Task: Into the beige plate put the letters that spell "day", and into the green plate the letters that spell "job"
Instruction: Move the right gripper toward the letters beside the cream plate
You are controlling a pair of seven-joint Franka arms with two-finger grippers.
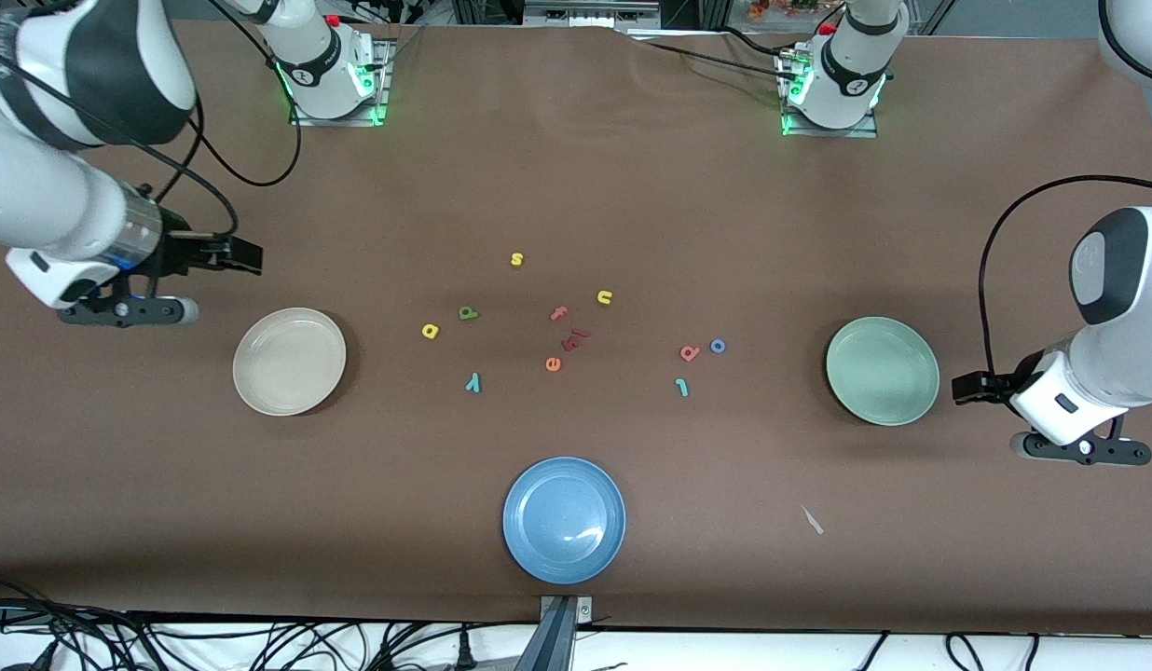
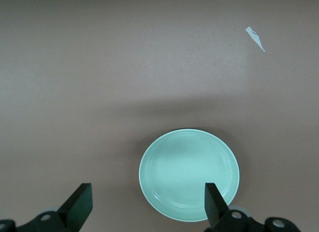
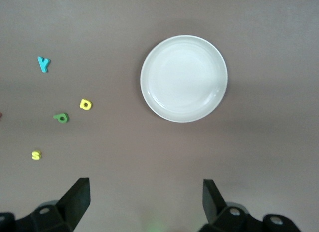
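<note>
My left gripper (image 2: 145, 207) wide near the green plate (image 1: 882, 370), right gripper (image 3: 145, 202) wide – beside the beige plate (image 1: 289, 361), both plates seemingly bare, letters loose between.

I see the brown table (image 1: 576, 186) carrying three plates: the beige plate (image 1: 289, 361) toward the right arm's end, the green plate (image 1: 882, 370) toward the left arm's end, and a blue plate (image 1: 564, 519) nearest the front camera. Between the beige and green plates lie scattered foam letters: yellow "s" (image 1: 516, 259), yellow "u" (image 1: 604, 297), yellow rounded letter (image 1: 431, 330), green looped letter (image 1: 468, 313), teal "y" (image 1: 473, 381), salmon "f" (image 1: 558, 313), orange "e" (image 1: 553, 363), salmon looped letter (image 1: 690, 352), blue "o" (image 1: 718, 346), teal "j" (image 1: 681, 387). I also spot a pale scrap (image 1: 812, 520) near the front edge.
</note>
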